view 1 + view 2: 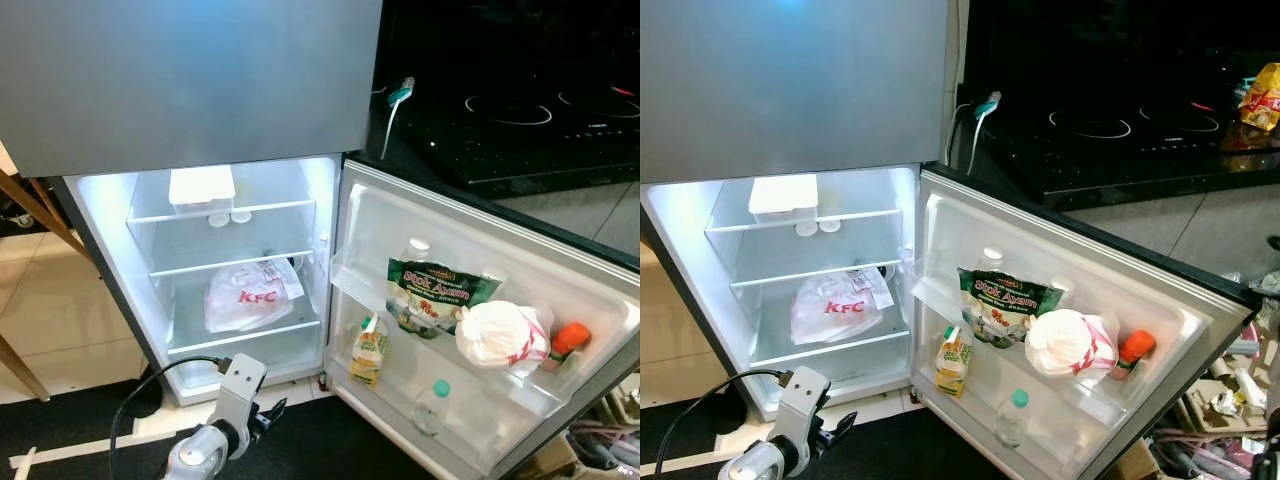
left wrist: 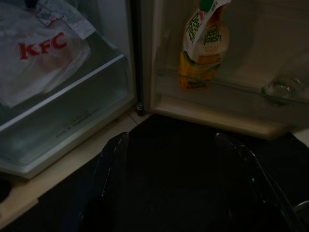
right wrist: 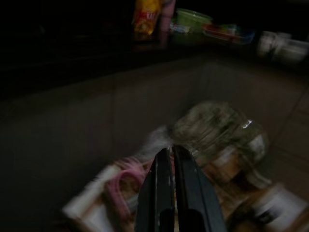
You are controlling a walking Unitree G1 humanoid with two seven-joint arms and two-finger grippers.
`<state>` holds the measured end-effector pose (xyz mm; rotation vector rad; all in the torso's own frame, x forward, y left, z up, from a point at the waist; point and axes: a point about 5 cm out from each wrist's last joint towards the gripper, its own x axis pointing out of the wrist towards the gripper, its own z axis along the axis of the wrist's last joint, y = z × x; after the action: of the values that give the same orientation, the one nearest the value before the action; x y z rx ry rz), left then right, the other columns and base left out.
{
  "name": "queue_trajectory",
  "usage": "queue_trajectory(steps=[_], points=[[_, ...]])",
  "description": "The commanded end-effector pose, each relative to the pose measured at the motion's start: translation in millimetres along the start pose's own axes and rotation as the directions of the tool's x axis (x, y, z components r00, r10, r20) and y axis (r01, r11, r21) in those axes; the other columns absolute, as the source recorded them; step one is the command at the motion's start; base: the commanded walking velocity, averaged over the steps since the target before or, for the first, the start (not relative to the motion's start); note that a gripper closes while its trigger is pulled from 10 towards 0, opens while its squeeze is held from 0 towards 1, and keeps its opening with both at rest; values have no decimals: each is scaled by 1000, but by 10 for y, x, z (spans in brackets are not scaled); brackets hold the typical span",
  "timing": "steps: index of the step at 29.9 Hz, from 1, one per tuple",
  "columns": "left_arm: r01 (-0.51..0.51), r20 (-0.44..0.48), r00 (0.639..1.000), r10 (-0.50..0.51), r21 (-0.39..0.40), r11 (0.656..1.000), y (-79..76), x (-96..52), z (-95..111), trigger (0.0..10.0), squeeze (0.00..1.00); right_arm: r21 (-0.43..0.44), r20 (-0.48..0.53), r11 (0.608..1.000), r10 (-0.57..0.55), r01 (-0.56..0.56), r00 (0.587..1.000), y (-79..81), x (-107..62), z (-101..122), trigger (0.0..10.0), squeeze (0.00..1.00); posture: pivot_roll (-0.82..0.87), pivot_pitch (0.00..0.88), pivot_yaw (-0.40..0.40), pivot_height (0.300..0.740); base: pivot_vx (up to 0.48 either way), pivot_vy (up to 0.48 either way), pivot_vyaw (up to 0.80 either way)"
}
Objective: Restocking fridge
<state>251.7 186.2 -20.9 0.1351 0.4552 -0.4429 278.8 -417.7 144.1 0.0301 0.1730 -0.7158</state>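
Left hand (image 2: pixel 171 179): fingers apart, holding nothing, near fridge (image 1: pixel 240 250) | right hand (image 3: pixel 172 159): fingers together, holding nothing

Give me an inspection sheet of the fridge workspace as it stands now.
Surface: fridge open, lit inside; glass shelves in place.
Job's things: KFC bag on the lower shelf; white container on the top shelf. Door bin holds a green snack packet, a knotted white bag and an orange-capped bottle; below stand a juice carton and a clear bottle.
Clutter: boxes and wrappers on the floor at right.
Grippers: left gripper open, empty, low before the fridge; right gripper shut, empty, over floor clutter.
Cables: black cable on the left arm; white cable beside the fridge.
Surroundings: black cooktop at right.
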Motion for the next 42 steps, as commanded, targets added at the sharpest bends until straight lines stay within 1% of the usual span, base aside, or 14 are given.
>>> queue_trajectory(steps=[1, 2, 4, 6, 11, 14, 17, 20, 21, 22, 27, 29, 32, 42], points=[[-13, -28, 1000, 12, -34, 999, -22, -8, -63, 10000, 0, 47, -173, 999, -9, 18, 985, -55, -103, -462, 10000, 0, 8, 0, -43, 738, 0, 0, 0], [-22, -35, 999, 20, -45, 999, -26, -11, -80, 10000, 0, 161, -210, 983, -55, 90, 976, -106, -136, -562, 10000, 0, 8, 0, -43, 738, 0, 0, 0], [-22, -35, 999, 20, -45, 999, -26, -11, -80, 10000, 0, 161, -210, 983, -55, 90, 976, -106, -136, -562, 10000, 0, 8, 0, -43, 738, 0, 0, 0], [-34, -47, 998, 32, -60, 998, -31, -20, -110, 10000, 0, 360, -282, 907, -119, 220, 952, -197, -199, -723, 10000, 0, 8, 0, -43, 738, 0, 0, 0], [-51, -56, 997, 47, -79, 996, -27, -35, -141, 10000, 0, 497, -316, 822, -127, 278, 940, -223, -238, -816, 10000, 0, 13, 0, -37, 738, 0, 0, 0], [-70, -68, 996, 64, -93, 993, 6, -50, -157, 10000, 0, 661, -311, 681, -133, 314, 941, -267, -242, -814, 10000, 0, 13, 0, -38, 738, 0, 0, 0], [-75, -70, 995, 69, -95, 993, 29, -56, -155, 10000, 0, 684, -301, 659, -135, 313, 944, -283, -234, -788, 10000, 0, 13, 0, -38, 738, 0, 0, 0], [-78, -70, 995, 71, -93, 993, 58, -68, -151, 10000, 0, 561, -296, 776, -137, 289, 945, -284, -236, -788, 10000, 0, 13, 0, -38, 738, 0, 0, 0], [-78, -70, 995, 71, -93, 993, 58, -68, -151, 10000, 0, 561, -296, 776, -137, 289, 945, -284, -236, -788, 10000, 0, 13, 0, -38, 738, 0, 0, 0], [-76, -71, 995, 70, -89, 993, 73, -79, -153, 10000, 0, 448, -281, 863, -110, 232, 953, -232, -245, -818, 10000, 0, 13, 0, -38, 738, 0, 0, 0], [-85, -96, 992, 77, -75, 994, 72, -96, -193, 10000, 0, 332, -323, 922, -86, 198, 943, -166, -327, -1013, 10000, 0, 6, 0, -45, 738, 0, 0, 0], [-124, -187, 977, 107, -83, 989, 49, -134, -327, 10000, 0, 46, -438, 997, -34, 60, 898, -50, -480, -1326, 10000, 0, 6, 0, -45, 738, 0, 0, 0], [-235, -297, 934, 199, -91, 968, 58, -205, -490, 10000, 0, -201, -536, 970, 5, -133, 845, 61, -693, -1661, 10000, 0, -1, 0, -47, 738, 0, 0, 0], [-377, -334, 895, 295, -215, 901, 84, -325, -636, 10000, 0, -309, -664, 921, -29, -239, 747, 143, -1113, -2160, 10000, 0, 10, 0, -50, 738, 0, 0, 0]])
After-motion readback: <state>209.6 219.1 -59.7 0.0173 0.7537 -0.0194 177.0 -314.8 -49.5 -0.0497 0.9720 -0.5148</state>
